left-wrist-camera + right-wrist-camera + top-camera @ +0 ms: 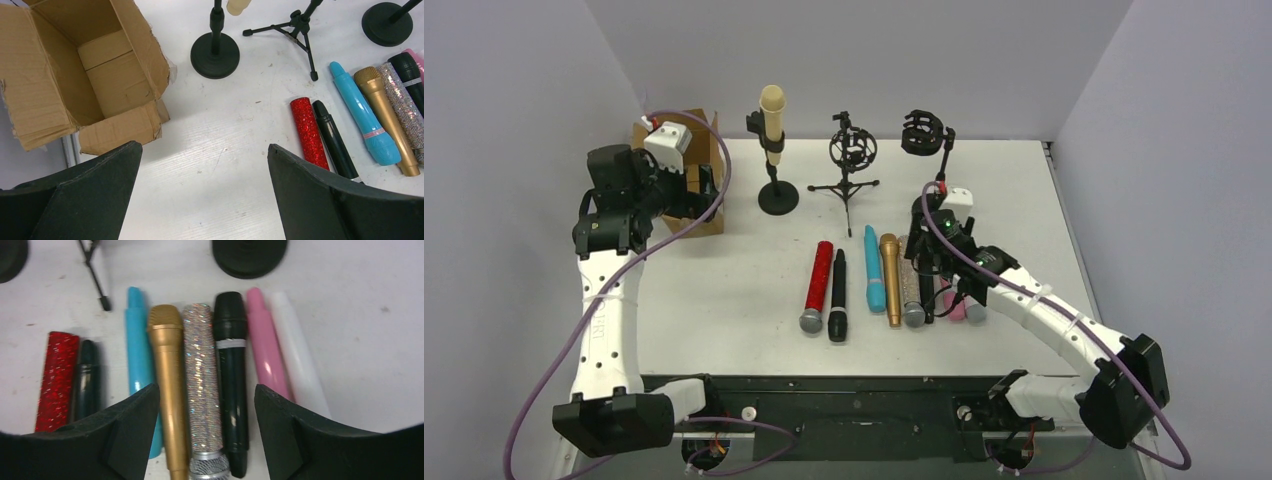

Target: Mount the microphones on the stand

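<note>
Currently, I read the left gripper point(203, 147) with jaws wide apart and holding nothing, near the cardboard box point(50, 100). The right gripper point(206, 390) hangs with jaws apart, clamped on nothing, above the gold microphone point(167, 355), silver microphone point(200, 365) and black microphone point(232, 365). These lie side by side on the table point(724, 300), in one row with the teal microphone point(137, 350) and pink microphone point(265, 345). The cream microphone point(772, 118) stands upright in the round-base stand point(777, 197).

Left claw point(204, 150) is raised with its jaws spread wide; right claw point(206, 390) points down, jaws apart.
</note>
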You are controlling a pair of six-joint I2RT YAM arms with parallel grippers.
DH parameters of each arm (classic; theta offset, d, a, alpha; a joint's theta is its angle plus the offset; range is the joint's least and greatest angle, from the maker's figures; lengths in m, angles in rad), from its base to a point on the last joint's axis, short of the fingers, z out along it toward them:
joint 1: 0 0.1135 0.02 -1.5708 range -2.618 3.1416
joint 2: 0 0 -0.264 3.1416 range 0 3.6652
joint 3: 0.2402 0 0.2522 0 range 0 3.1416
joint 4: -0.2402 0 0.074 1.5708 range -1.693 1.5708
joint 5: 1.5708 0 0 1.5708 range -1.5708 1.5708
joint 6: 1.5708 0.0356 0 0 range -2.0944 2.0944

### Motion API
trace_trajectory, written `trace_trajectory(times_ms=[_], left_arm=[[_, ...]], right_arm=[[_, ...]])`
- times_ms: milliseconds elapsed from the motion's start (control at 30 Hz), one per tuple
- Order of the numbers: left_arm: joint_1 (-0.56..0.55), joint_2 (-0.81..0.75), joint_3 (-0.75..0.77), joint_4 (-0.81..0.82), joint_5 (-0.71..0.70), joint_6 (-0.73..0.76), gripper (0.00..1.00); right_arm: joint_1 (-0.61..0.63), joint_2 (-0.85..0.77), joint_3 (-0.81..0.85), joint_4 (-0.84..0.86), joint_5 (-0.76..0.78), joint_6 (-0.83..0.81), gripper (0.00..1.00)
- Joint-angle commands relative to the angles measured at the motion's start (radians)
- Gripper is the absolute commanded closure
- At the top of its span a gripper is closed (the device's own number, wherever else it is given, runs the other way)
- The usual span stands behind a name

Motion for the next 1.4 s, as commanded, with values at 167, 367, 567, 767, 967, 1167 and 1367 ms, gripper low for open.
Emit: trace_trajectory(times_ms=[167,367,567,767,967,1167,1367], left_arm=[[0.007,-0.051,0.024,-0.029,-0.004,0.039,0.04],[0.007,-0.042,0.018,-0.005,0.012,0.069,0.04],[0.007,-0.023,0.014,0.014,0.035,0.064,0.04],[0.008,-0.014,0.018,0.014,0.038,0.070,0.04],[0.007,-0.020,0.018,0.009,0.033,0.075,0.04],[0.007,-0.013,0.034,0.002,0.049,0.066,0.04],[0.006,-0.003,0.066,-0.016,0.086,0.059,0.04]], right_arm=[[-0.121,-0.081,-0.130,-0.136,0.079,0.097,0.52],[-0.137,0.002,-0.149,-0.103,0.080,0.086,0.64],[-0.137,0.074,-0.160,-0.055,0.072,0.086,0.64],[-0.137,0.185,-0.165,-0.013,0.084,0.083,0.59],[-0.137,0.248,-0.173,0.019,0.059,0.072,0.59],[-0.133,0.263,-0.185,0.038,-0.010,0.073,0.58],[-0.121,0.274,-0.205,0.055,-0.046,0.079,0.58]])
